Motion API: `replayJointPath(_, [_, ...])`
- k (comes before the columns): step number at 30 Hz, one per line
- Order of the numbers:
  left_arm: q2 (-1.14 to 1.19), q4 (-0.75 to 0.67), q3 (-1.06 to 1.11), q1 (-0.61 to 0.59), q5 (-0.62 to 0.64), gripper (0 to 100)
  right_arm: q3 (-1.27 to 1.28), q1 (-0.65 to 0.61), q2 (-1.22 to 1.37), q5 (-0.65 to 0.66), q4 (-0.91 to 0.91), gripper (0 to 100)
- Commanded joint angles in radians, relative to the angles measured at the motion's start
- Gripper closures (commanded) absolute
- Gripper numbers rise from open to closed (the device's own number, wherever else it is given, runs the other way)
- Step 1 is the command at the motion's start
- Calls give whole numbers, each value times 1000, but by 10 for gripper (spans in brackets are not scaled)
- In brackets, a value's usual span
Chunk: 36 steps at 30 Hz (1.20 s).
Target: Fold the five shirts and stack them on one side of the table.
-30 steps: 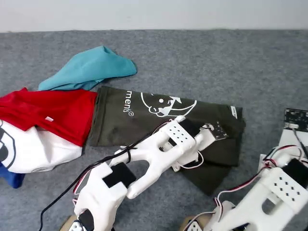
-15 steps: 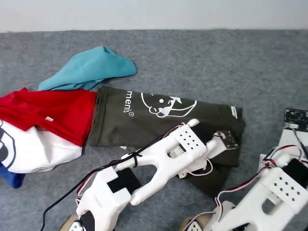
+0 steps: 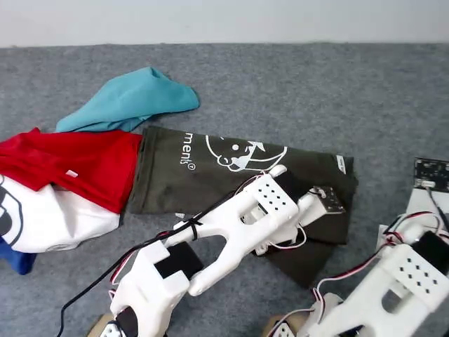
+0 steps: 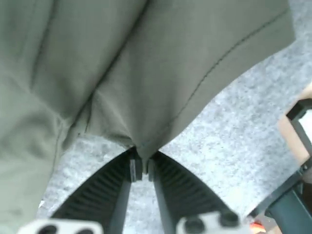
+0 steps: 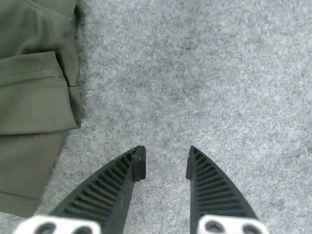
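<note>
At the right-hand end of the dark green shirt (image 3: 203,175), the left pincer (image 4: 141,168) was pressed together on the hemmed edge, with a small peak of cloth pinched between its tips. The left arm (image 3: 231,225) stretched diagonally from the near edge across the shirt, its wrist low over the cloth. The right pincer (image 5: 163,163) stood spread and held nothing, above the bare grey surface (image 3: 316,91) just beside a folded edge of the same shirt. The right arm (image 3: 403,277) sat at the near right corner. The dark green shirt lay mid-surface, print upward, its left end meeting a red shirt (image 3: 70,161). A teal shirt (image 3: 130,98) lay behind, and a white shirt (image 3: 49,221) and a blue shirt (image 3: 15,260) lay at the left edge.
</note>
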Motion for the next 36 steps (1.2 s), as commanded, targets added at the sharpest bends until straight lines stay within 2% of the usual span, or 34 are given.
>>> replayJointPath(1, [-12,28,-38,-8,-12,986,-38,7,-18,6,7,847])
replayJointPath(13, [-2,26,-223,-157,-49,986,-38,2,-16,5,7,847])
replayJointPath(23, [8,-41,-229,-161,-55,986,44,1,-18,8,2,847])
replayJointPath(30, [158,-109,-269,-164,-48,984,117,-58,-16,48,7,847])
replayJointPath(36, [262,31,-564,-193,2,984,192,-87,-15,123,5,847])
